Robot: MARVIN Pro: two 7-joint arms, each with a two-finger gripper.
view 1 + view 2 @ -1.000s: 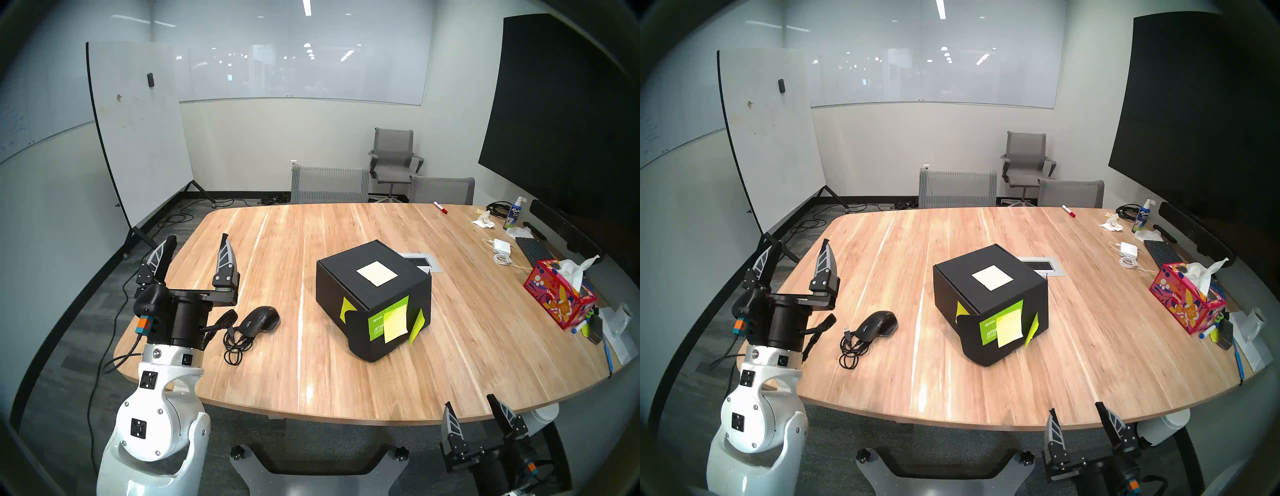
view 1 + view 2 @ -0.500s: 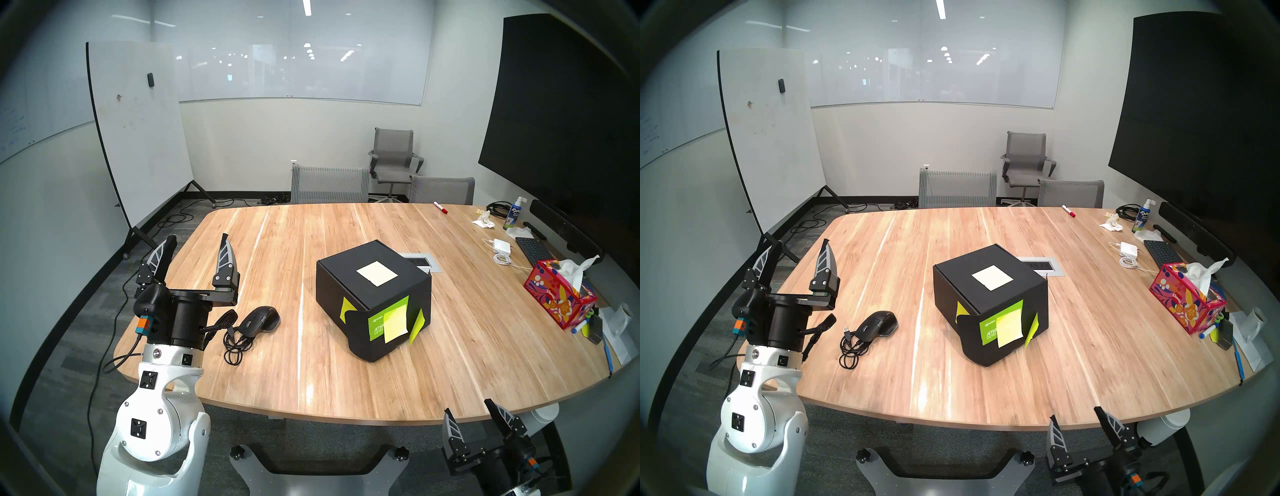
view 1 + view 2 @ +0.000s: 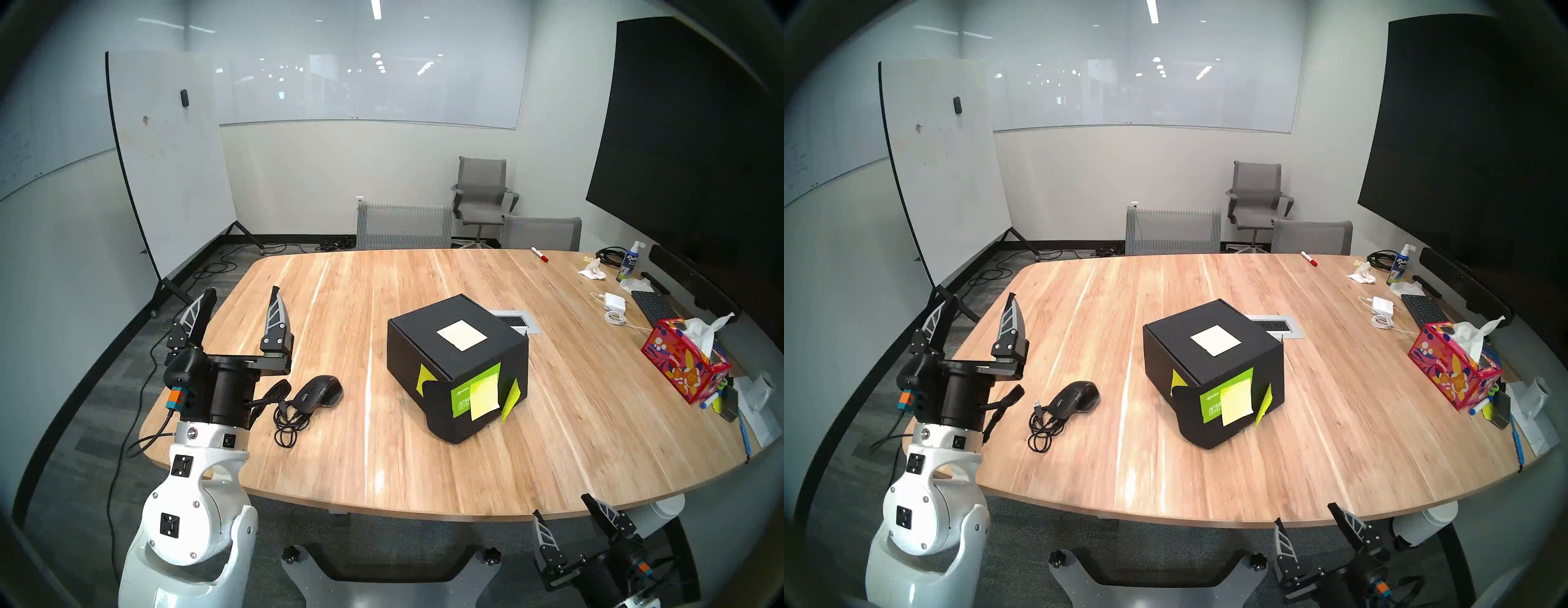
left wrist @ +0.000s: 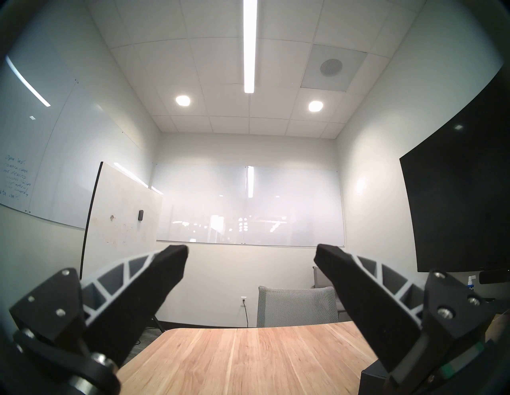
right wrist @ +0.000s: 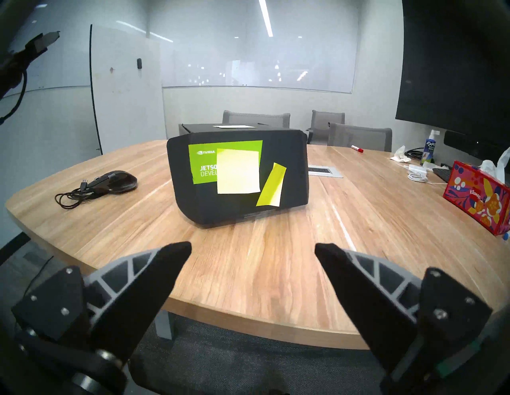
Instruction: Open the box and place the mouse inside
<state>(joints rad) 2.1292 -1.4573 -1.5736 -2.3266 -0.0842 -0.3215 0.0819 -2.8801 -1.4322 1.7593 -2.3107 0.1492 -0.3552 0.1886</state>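
The black cardboard box [image 3: 457,369] sits shut near the middle of the wooden table [image 3: 382,467], its front flap carrying a green label [image 5: 204,162] that reads NVIDIA and, partly covered, JETSO and DEVEL, with yellow-green sticky notes [image 5: 238,171] over it and a cream square sticker [image 3: 461,335] on the lid. The black ergonomic mouse [image 3: 319,393] lies left of the box, well apart, by its coiled cable [image 3: 287,424]. The left gripper [image 3: 244,297] and the right gripper [image 3: 562,505] both stand spread wide and empty; far right are a red floral Kleenex box [image 3: 685,366] and an Expo spray bottle [image 3: 629,261]

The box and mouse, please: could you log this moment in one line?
box: closed | mouse: on table | left gripper: open | right gripper: open
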